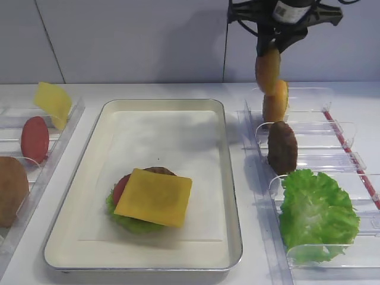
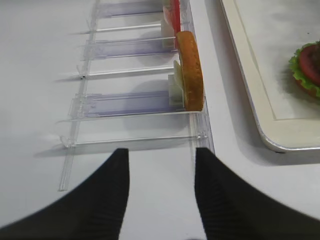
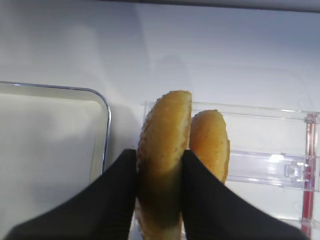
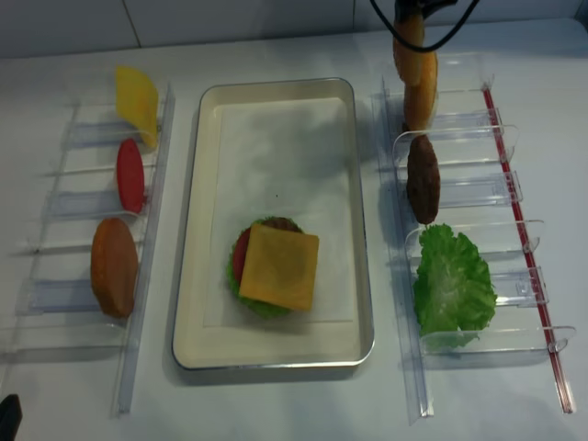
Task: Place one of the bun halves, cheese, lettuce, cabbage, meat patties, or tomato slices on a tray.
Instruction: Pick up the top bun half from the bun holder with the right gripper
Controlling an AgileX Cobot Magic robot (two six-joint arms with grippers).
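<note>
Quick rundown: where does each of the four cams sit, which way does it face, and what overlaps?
Exterior high: in front, above, angled down at the tray; right claw at top, shut on a bun.
Realsense: near overhead, whole table; the same bun under the right arm.
Right wrist: behind the claw fingers, angled down, on the gripped bun and tray corner.
Left wrist: behind the open left claw, down along the left rack.
Shared: all show the tray; both high views show the cheese on the stack.

I count four bun halves (image 4: 114,265), two cheese slices (image 4: 279,267), two lettuce leaves (image 4: 452,287), two tomato slices (image 4: 130,175), two meat patties (image 4: 423,178), one tray (image 4: 276,101).
</note>
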